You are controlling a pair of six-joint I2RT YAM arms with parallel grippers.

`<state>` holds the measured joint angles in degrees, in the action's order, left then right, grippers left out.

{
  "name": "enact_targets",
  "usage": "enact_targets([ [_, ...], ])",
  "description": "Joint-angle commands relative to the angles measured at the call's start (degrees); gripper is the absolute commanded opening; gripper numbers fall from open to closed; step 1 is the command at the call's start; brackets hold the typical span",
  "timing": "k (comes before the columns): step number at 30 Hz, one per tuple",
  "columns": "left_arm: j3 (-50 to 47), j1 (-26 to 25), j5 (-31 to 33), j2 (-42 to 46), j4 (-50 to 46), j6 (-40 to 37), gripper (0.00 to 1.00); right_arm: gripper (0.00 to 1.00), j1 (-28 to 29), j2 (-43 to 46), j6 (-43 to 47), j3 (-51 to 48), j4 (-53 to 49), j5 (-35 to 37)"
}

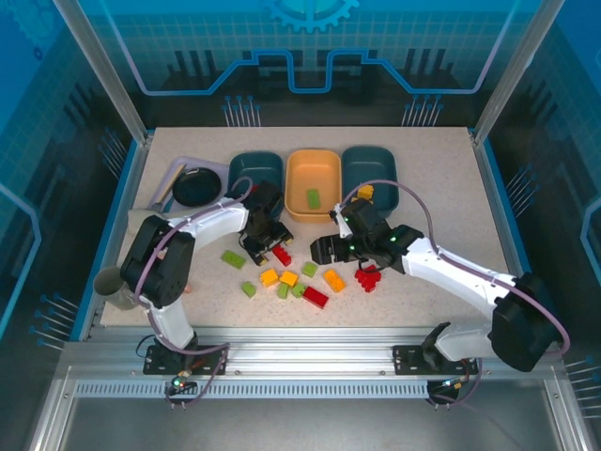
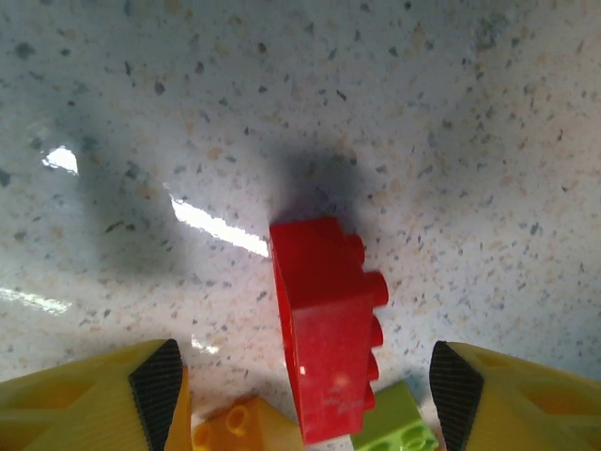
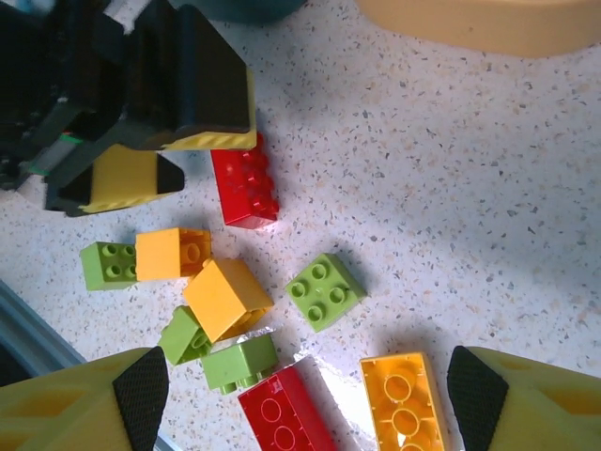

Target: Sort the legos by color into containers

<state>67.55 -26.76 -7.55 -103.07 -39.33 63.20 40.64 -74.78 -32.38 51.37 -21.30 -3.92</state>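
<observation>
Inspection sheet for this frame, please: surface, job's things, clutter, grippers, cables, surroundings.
Surface: speckled beige tabletop, no spills seen.
Job's things: orange plastic tray holds one green brick; right dark teal tray one yellow brick; left dark teal tray, a red brick partly seen; loose bricks mid-table.
Clutter: round black dish, greyish cup.
Grippers: left gripper open, red brick between its fingers; right gripper open, holding nothing.
Cables: lavender cable loops over right arm.
Surroundings: blue transparent panels.
</observation>
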Motion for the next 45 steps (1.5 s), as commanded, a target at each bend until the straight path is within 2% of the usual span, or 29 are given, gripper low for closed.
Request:
enact_targets([
  [1, 2.67, -0.98, 2.13, -2.00, -1.18, 1.14, 0.69, 0.80, 0.75, 2.44, -1.11, -0.35, 2.82, -0.64],
  [12, 6.60, -3.27, 4.88, -8.19, -4.82, 1.93, 0.49, 0.80, 0.80, 1.88, -1.98, -0.66, 2.84, -1.00],
  [22, 5.74, -4.67, 7.17, -8.23, -5.85, 2.54, 0.26, 0.80, 0.75, 1.36, -2.23, -0.22, 1.76, -0.40],
  [26, 4.79, -5.08, 8.37, -5.72, -6.08, 2.90, 0.22, 0.80, 0.75, 1.44, -2.51, 0.04, 1.26, -0.03],
  [33, 7.65, -5.60, 12.47, 4.63, -10.41, 0.47, 0.20, 0.80, 0.74, 3.29, -2.67, 0.55, 1.62, 0.76],
  [36, 11.01, -3.77, 15.47, 7.60, -13.58, -3.74, 0.20, 0.80, 0.73, 3.44, -2.77, 1.14, 2.87, 0.12],
  [39, 13.79, 0.29, 18.09, 8.34, -14.37, -8.68, 0.19, 0.80, 0.97, 2.22, -3.25, 2.24, 4.77, -0.95],
  [45, 23.09, 9.54, 20.52, 0.39, -15.27, -17.38, 0.18, 0.81, 1.62, -2.01, -4.61, 5.68, 10.90, -3.54],
])
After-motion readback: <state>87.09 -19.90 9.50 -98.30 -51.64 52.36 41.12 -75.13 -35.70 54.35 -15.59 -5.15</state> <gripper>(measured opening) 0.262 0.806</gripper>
